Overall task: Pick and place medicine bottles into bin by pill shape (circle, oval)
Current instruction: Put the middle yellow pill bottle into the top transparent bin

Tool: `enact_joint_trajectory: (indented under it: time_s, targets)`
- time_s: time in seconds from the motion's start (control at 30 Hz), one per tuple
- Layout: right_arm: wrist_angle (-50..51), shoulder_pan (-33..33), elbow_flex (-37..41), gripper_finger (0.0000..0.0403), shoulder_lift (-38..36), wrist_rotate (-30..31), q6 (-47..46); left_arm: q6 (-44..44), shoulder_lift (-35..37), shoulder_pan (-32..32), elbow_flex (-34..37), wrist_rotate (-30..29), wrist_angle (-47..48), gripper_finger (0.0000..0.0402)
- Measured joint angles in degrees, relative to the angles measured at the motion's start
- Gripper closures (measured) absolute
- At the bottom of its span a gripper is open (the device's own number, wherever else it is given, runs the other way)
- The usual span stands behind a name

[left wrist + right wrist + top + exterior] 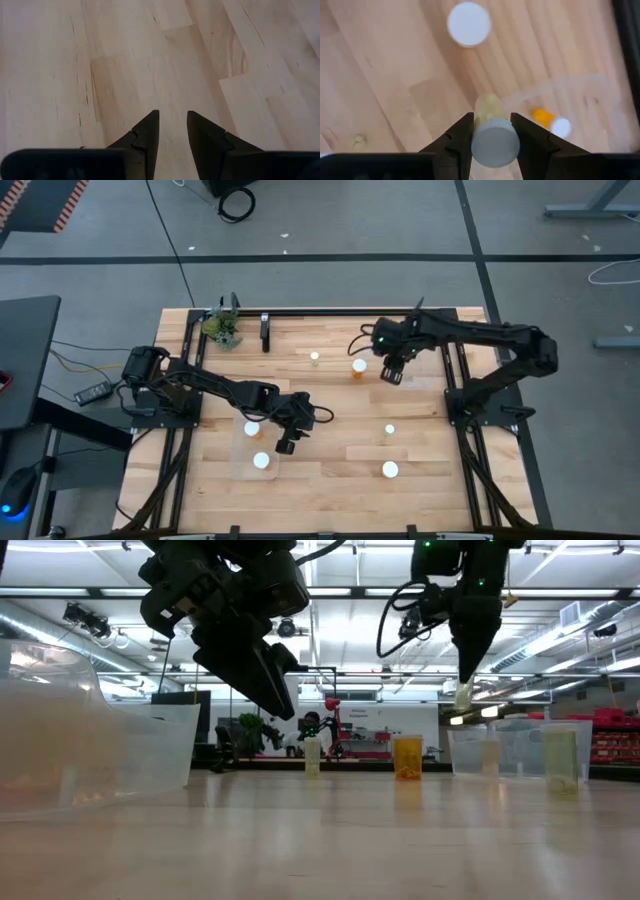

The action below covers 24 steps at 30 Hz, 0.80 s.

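Note:
My right gripper (392,372) hangs over the table's far middle, shut on a pale medicine bottle (489,107) with a white cap. My left gripper (287,445) hangs slightly open and empty over bare wood (173,114), beside a clear bin (240,465) that holds two white-capped bottles (261,461). Other bottles stand upright on the table: an orange one (359,366), a small one (314,358), and two nearer the front right (390,470). In the right wrist view an orange bottle (545,118) stands upright under my right gripper. My right gripper pinches the bottle between its two fingers at the white cap (492,145) and the neck just under it. The fingers come from above, pointing down. The bottle hangs cap up along the fingers, its pale body (463,695) showing at their tips, lifted clear of the table.
A small green plant (222,330) and a dark upright post (265,332) stand at the far edge. A second clear bin (520,745) shows on the right in the low view. Black rails (455,395) run along both sides. Bare wood lies in the near middle.

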<state>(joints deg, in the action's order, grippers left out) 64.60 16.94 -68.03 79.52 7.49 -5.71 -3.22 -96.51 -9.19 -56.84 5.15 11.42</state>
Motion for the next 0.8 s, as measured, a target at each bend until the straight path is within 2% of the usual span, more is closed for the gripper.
enact_joint_trajectory:
  time_s: [0.27, 0.8]
  targets:
    - [1.0, 4.6, 2.2, 0.0273, -1.9, -0.2, 1.5, 0.1, 0.0, 0.0, 0.0, 0.0, 0.0, 0.0294]
    - [-7.0, 11.2, 18.6, 0.0273, -1.9, -3.3, 2.8, 0.2, 0.0, 0.0, 0.0, 0.0, 0.5, 0.0294]
